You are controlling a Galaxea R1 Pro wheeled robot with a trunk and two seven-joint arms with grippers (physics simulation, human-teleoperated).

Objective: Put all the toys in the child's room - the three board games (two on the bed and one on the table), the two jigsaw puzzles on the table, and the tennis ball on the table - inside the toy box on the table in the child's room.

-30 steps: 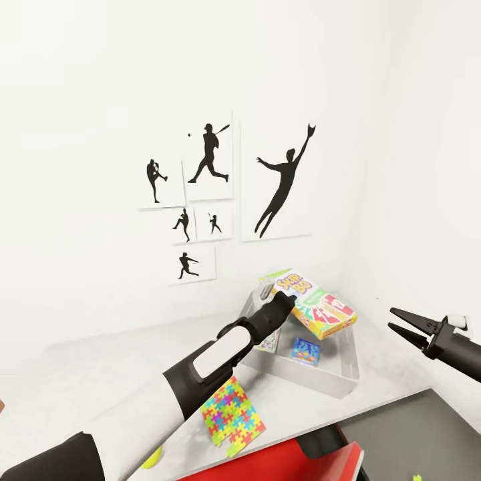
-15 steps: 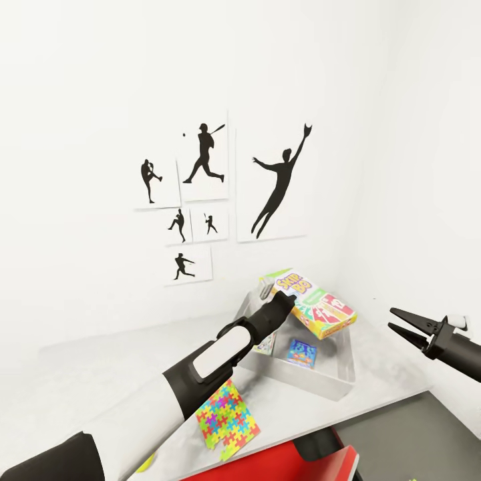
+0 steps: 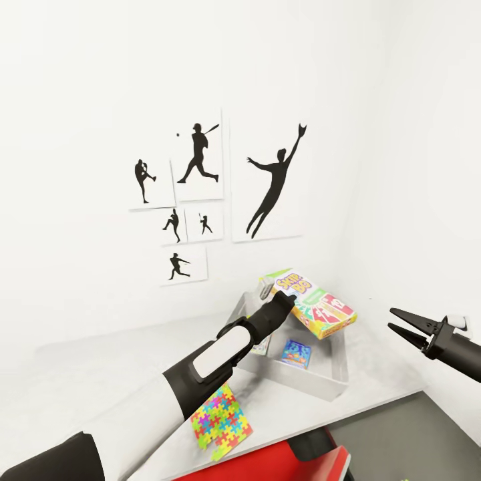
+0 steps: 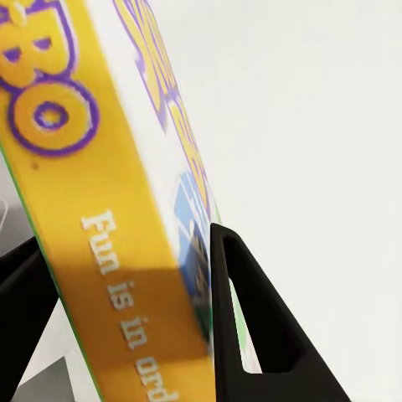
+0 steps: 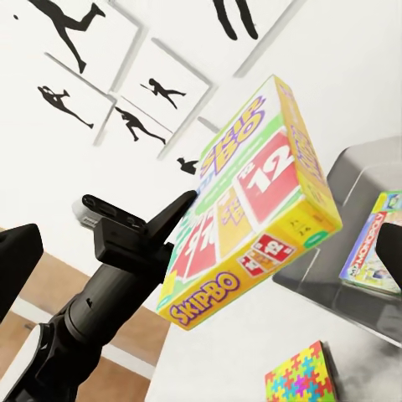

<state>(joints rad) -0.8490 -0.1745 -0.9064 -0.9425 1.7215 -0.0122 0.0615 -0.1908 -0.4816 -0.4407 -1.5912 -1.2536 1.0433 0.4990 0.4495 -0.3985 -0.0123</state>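
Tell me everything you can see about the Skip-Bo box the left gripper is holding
The Skip-Bo box is a flat rectangular board game carton, apparently cardboard, with a yellow edge, purple lettering and red, green and white number cards printed on its face. The left gripper clamps one end between its black fingers. The box hangs tilted in the air above the grey toy box, touching nothing else that shows.

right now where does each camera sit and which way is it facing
Head view: on the robot's head, looking forward and down at the table corner; shows the left gripper holding the Skip-Bo box above the toy box, and the open right gripper.
Left wrist view: by the left fingers, looking along them at the box's yellow edge.
Right wrist view: on the right arm, facing the left arm and box.
Shared: the Skip-Bo box appears in all three.
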